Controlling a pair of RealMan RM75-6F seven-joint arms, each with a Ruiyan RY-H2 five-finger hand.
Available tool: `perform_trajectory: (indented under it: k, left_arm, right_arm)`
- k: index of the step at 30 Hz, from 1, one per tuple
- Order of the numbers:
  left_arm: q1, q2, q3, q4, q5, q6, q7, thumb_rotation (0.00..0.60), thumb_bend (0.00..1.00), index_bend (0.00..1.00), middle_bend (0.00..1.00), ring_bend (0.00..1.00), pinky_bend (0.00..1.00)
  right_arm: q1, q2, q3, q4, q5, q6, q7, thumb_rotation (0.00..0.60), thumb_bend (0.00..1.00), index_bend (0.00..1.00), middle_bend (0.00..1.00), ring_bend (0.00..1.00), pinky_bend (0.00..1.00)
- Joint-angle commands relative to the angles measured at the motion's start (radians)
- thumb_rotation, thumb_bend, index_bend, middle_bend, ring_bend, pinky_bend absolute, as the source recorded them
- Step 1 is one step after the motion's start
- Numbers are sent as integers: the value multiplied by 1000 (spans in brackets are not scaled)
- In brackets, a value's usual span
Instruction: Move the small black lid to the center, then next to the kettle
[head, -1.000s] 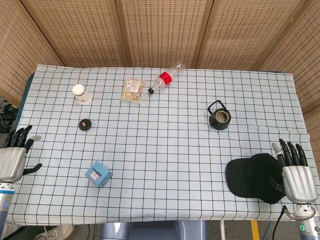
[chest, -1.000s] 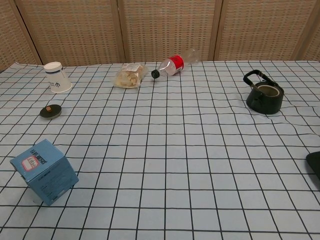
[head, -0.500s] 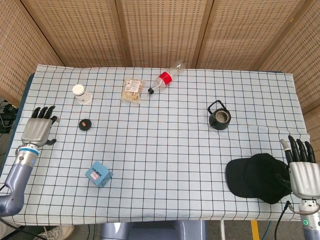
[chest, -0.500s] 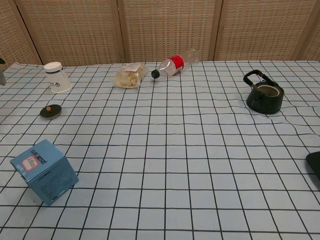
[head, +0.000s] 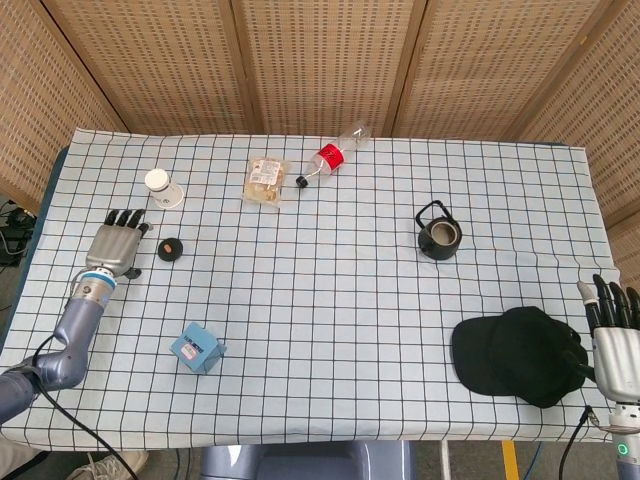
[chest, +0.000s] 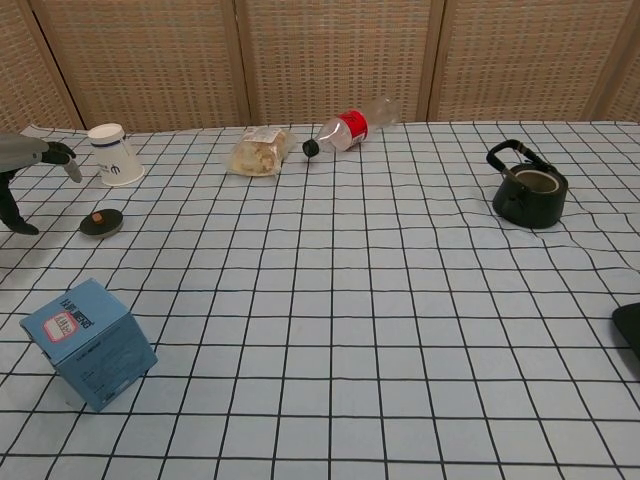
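Note:
The small black lid (head: 170, 249) (chest: 101, 222), round with a brown knob, lies flat on the checked cloth at the left. My left hand (head: 116, 245) (chest: 30, 165) hovers just left of it, fingers spread, holding nothing and not touching it. The black kettle (head: 438, 233) (chest: 528, 189) stands without a lid at the right. My right hand (head: 613, 330) is at the table's right front corner, fingers spread and empty, beside a black cap; the chest view does not show it.
A black cap (head: 518, 354) lies at the front right. A blue box (head: 197, 348) (chest: 88, 343) sits in front of the lid. A white cup (head: 161, 187) (chest: 114, 154), a snack bag (head: 265, 181) (chest: 259, 152) and a lying bottle (head: 335, 154) (chest: 350, 125) line the back.
My left hand has moved from the table's left front edge forward and inward, arriving just left of the lid. My right hand has drifted slightly to the right.

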Motion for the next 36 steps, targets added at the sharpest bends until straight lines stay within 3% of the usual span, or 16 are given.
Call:
perform_trajectory:
  k: [1, 9, 31, 36]
  left_arm:
    - [-33, -52, 7, 58, -26, -20, 10, 600, 244, 232, 0, 0, 0]
    - [-77, -130, 21, 151, -57, -38, 28, 600, 289, 246, 0, 0, 0]
    - [-118, -199, 37, 261, -89, -91, 7, 600, 312, 260, 0, 0, 0]
    - [-117, -213, 41, 275, -87, -94, -5, 600, 368, 334, 0, 0, 0]
  right_arm:
    - [-4, 4, 0, -1, 2, 3, 6, 600, 167, 29, 0, 0, 0]
    - [-12, 15, 3, -3, 8, 10, 21, 600, 167, 29, 0, 0, 0]
    - [-16, 13, 2, -7, 3, 15, 20, 600, 167, 29, 0, 0, 0]
    - [-16, 10, -2, -8, -3, 16, 17, 600, 167, 29, 0, 0, 0]
